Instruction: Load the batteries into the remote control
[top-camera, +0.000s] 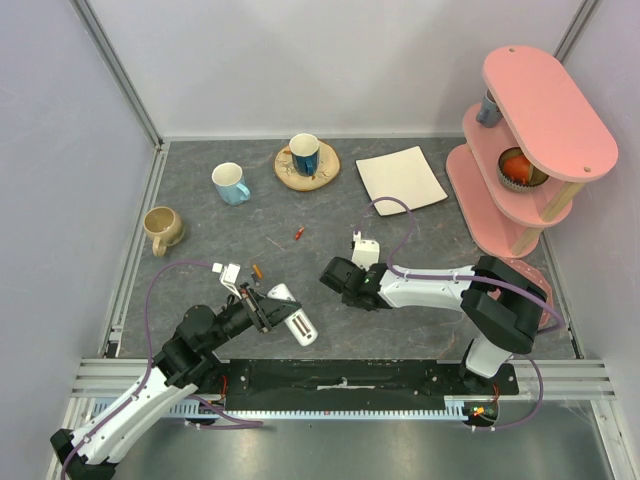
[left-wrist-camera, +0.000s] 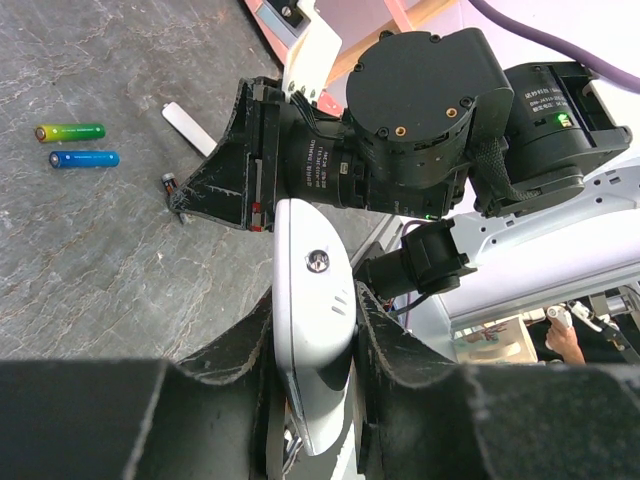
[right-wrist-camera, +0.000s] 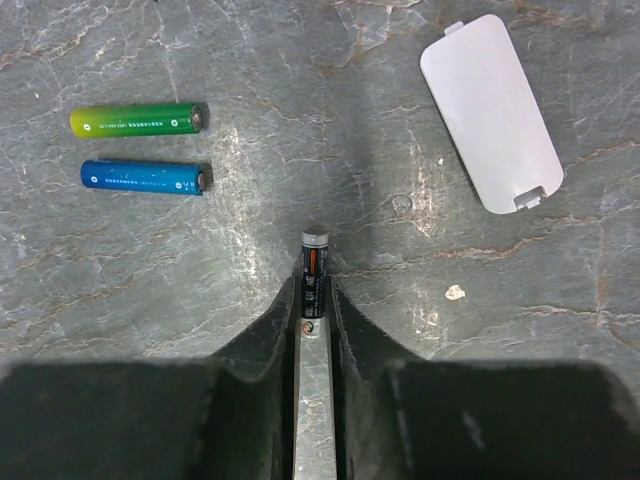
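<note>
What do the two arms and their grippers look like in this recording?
Both arms are alike: the left arm and right arm have white link shells between bulky black joint housings, with a purple cable looped along each. The left gripper and right gripper carry black, wedge-shaped fingers with rough-looking surfaces. A small green light glows on a right-arm joint.

Pale walls (top-camera: 300, 60) framed by aluminium posts (top-camera: 117, 70) enclosed a grey, veined table (top-camera: 450, 240); a pink tiered shelf (top-camera: 545, 100) stood at its far right corner.
</note>
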